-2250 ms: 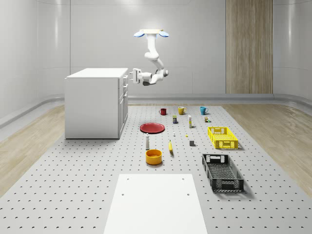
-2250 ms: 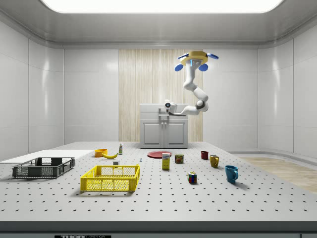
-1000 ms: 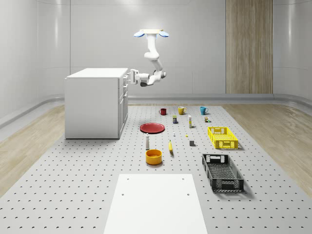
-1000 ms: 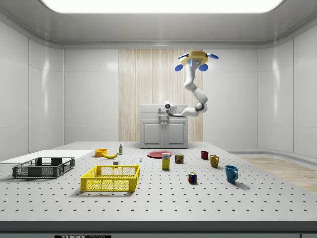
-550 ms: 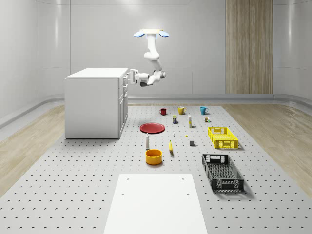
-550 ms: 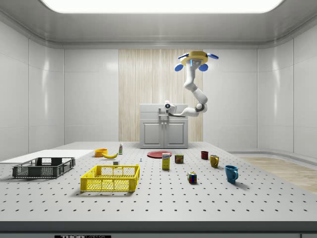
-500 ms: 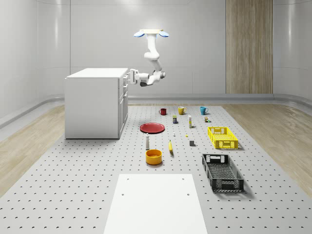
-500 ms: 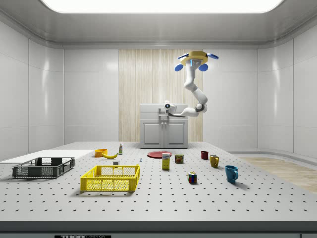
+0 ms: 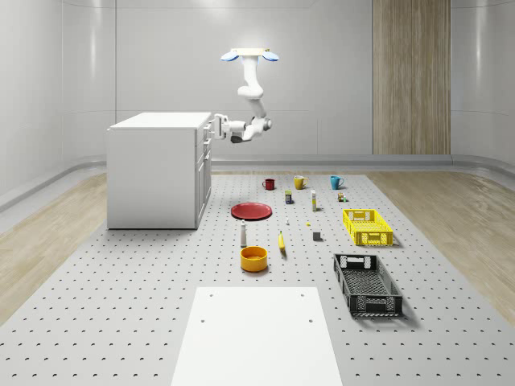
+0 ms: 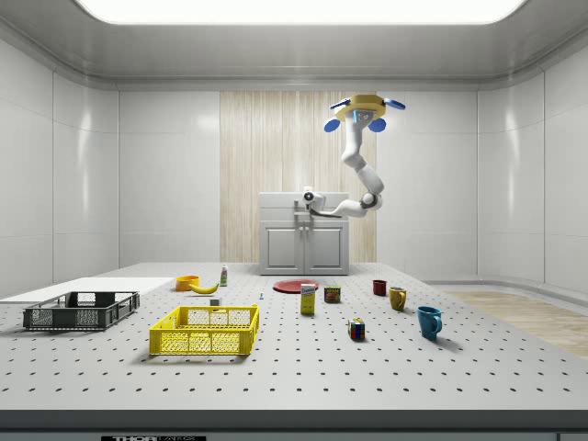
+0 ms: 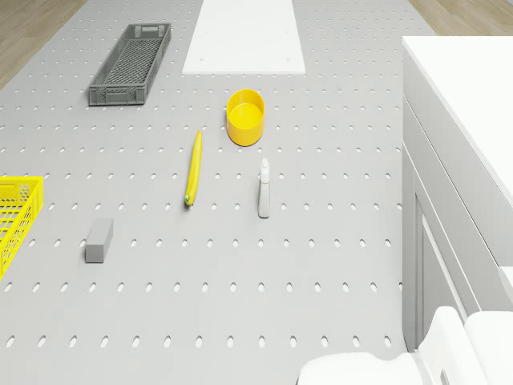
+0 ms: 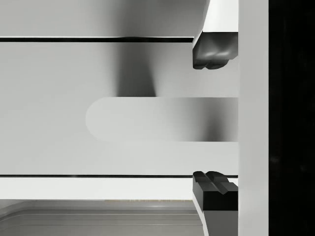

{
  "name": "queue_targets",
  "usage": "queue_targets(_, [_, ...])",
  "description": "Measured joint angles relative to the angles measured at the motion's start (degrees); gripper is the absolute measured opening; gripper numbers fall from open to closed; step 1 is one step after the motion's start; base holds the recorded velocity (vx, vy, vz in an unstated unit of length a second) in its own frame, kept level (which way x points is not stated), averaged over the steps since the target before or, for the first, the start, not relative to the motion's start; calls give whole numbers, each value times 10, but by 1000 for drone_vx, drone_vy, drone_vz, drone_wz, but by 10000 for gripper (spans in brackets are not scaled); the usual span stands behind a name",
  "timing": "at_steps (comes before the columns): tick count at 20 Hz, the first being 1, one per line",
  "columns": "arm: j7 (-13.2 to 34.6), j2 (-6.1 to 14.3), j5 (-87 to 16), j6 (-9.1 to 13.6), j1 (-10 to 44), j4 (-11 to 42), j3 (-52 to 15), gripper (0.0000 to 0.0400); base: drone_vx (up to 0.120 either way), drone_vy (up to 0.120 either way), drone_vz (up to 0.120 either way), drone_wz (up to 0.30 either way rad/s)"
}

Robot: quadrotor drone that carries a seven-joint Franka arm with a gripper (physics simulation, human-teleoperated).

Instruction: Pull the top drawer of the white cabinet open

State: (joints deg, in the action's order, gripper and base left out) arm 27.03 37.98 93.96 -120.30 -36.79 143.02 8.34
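The white cabinet (image 9: 157,169) stands at the whole-scene view's left, with its drawer fronts facing right. The drone (image 9: 249,54) hovers high beside that face, to its right. The arm bends down and reaches level toward the top drawer (image 9: 206,129), which looks flush with the cabinet. My gripper (image 9: 216,127) is right at the drawer front. In the wrist view the long pale handle (image 12: 162,119) lies crosswise between the two dark fingertips (image 12: 215,51). My gripper (image 12: 215,120) is open and straddles the handle without touching it. In the side view my gripper (image 10: 308,197) is at the top of the cabinet (image 10: 305,243).
On the pegboard floor in front of the cabinet lie a red plate (image 9: 251,211), a small bottle (image 9: 243,233), a banana (image 9: 282,241) and an orange bowl (image 9: 253,258). Mugs (image 9: 299,182) stand further back. A yellow crate (image 9: 367,227) and a black crate (image 9: 367,283) are at the right.
Over the last two seconds the arm has stretched toward the cabinet, bringing the gripper up to the top drawer front. The drone has held its place.
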Motion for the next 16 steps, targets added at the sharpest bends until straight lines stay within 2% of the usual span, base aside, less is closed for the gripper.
queue_targets(14, [2,-11,14,10,26,-10,-26,305,0,0,0,0])
queue_targets(16, [3,-11,14,11,29,-11,-29,226,0,0,0,0])
